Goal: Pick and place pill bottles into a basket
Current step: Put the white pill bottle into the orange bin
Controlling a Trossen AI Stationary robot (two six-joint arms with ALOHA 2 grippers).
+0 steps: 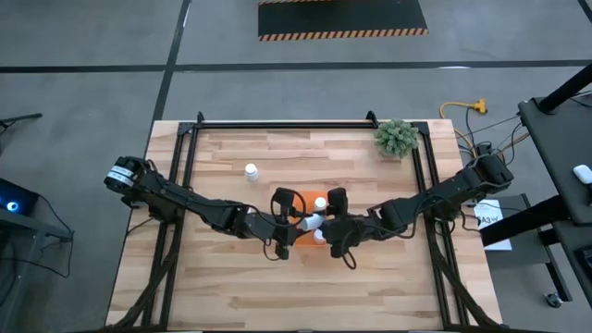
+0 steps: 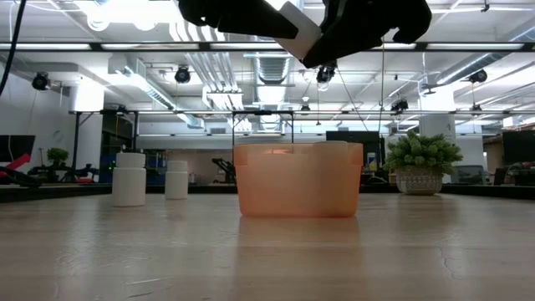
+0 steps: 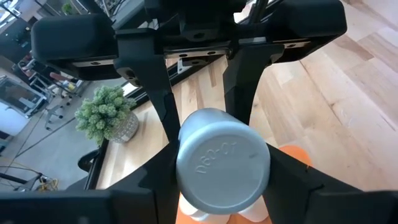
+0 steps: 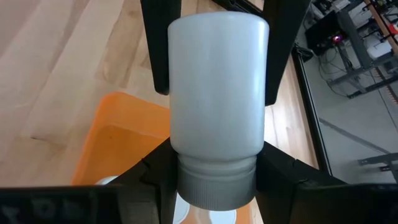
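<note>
Now both grippers hang over the basket [image 1: 310,227], the left gripper [image 3: 214,180] clamped on one pill bottle [image 3: 222,163], the right gripper [image 4: 214,165] on the same one. Light, stiff, probably slippery: grip mid-body. Beyond, one bottle [image 1: 251,171] waits.

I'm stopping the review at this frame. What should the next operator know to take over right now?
Left gripper: shut on a bottle, above the basket.
Right gripper: shut on the same bottle from the other end, so this looks like a hand-over in mid-air.
Done: at least two bottles sit in the basket; the arms hide the rest.
Left: place the held bottle, then fetch two loose bottles standing upright on the table, apart from the basket.
</note>
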